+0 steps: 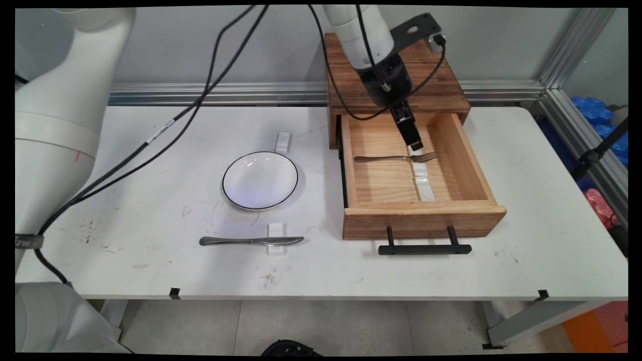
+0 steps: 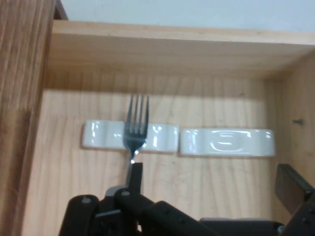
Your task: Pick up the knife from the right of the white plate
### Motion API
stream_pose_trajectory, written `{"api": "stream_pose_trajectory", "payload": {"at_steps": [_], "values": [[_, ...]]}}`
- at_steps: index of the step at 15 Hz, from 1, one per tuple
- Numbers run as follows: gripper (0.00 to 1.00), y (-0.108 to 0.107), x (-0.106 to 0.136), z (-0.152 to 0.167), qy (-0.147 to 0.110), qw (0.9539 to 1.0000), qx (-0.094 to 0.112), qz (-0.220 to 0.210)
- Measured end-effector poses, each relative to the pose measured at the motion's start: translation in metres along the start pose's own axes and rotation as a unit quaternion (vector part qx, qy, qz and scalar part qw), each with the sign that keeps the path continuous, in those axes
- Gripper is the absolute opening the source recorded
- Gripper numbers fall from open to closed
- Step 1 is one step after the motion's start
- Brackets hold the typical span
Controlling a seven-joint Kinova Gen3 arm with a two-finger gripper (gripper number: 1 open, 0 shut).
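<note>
Black handle [image 1: 424,248] fronts the open drawer [image 1: 424,220]. Left of the drawer lie the knife [image 1: 251,240] and, farther back, the plate [image 1: 260,180]. Inside the drawer I see the fork [image 1: 396,158] resting across a white rest [image 1: 424,183], with my gripper [image 2: 211,171] spread wide over it, grasping nothing.

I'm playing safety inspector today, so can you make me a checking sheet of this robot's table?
Surface: white table, scuffed.
Job's things: fork across a white rest in the open wooden drawer.
Clutter: plate, knife on a rest, spare rest behind the plate.
Grippers: tool open, low over the fork's neck.
Cables: black, hanging from the arm.
Surroundings: grey wall, metal rail, blue bags at right.
</note>
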Motion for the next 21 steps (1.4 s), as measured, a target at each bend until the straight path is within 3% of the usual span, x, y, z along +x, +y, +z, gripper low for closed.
{"api": "stream_pose_trajectory", "payload": {"at_steps": [4, 8, 21], "values": [[1.00, 0.014, -0.017, -0.026, 0.002, 0.9998, -0.013, -0.016], [1.00, 0.028, -0.052, -0.061, 0.000, 0.9995, -0.026, -0.018], [1.00, 0.045, -0.156, -0.137, -0.011, 0.9993, -0.034, -0.008]]}}
